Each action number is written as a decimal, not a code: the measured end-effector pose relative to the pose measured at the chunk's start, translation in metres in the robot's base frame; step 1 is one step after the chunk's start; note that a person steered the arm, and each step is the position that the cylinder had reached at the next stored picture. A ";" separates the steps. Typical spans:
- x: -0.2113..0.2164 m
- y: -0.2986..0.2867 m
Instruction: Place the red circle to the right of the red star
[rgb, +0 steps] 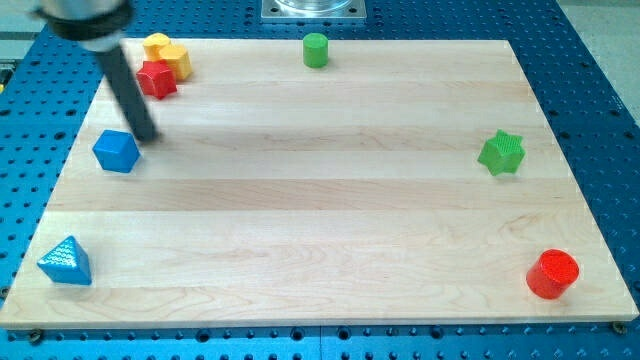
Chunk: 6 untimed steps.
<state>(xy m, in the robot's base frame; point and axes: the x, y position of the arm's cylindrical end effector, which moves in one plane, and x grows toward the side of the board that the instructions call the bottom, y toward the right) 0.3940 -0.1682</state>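
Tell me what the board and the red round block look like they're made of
The board looks like pale wood with a smooth, matte finish: long grain lines and plank seams run across it. The red round block looks like plastic, solid uniform colour with a slight sheen; possibly printed, though that is too small to tell.

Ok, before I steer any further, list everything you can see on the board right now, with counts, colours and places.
red circle: 1, red, bottom right corner of the view.
red star: 1, red, top left, touching the yellow blocks.
yellow blocks: 2, yellow, top left corner, shapes unclear.
green cylinder: 1, green, top edge, near the middle.
green star: 1, green, right side.
blue block: 1, blue, left side, below the red star.
blue triangle: 1, blue, bottom left corner.
board: 1, pale wood.
my tip: 1, dark rod, just up-right of the blue block.
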 end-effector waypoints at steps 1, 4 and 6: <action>0.059 0.113; 0.152 0.457; 0.192 0.383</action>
<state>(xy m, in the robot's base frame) 0.5861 0.2146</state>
